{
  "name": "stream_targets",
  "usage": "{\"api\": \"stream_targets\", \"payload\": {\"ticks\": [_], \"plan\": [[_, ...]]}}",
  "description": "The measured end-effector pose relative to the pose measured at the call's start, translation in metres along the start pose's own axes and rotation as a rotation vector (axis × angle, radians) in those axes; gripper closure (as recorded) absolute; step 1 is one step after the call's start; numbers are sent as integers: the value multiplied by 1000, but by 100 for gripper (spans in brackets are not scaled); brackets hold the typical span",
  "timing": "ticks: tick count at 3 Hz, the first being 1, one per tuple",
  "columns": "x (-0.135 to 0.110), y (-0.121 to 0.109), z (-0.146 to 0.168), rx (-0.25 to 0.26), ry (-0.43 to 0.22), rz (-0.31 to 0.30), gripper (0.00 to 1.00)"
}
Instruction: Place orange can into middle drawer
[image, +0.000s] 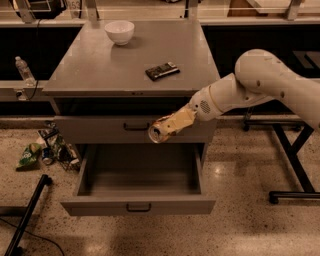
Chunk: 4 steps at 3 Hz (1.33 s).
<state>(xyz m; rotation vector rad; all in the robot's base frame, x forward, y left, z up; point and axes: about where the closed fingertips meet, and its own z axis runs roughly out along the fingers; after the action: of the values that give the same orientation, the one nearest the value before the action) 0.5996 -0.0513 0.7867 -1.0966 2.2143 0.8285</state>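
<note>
Our gripper (172, 126) has its fingers clamped on the shiny gold-orange drink can (159, 133), tilted, just above the open wide shallow grey metal drawer (145, 176). We'd lower it well behind that drawer's front lip before letting go, so nothing bounces out.

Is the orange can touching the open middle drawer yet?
Apart. The camera view shows the gripper holding the orange can level with the upper drawer front, with the middle drawer and its bare floor visible below it.
</note>
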Motion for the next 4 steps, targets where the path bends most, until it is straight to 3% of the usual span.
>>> {"api": "stream_targets", "payload": {"ticks": [1, 3, 4], "plan": [[28, -7, 21, 37, 8, 144, 100], [59, -15, 46, 18, -22, 280, 100], [112, -48, 98, 70, 15, 415, 100]]}}
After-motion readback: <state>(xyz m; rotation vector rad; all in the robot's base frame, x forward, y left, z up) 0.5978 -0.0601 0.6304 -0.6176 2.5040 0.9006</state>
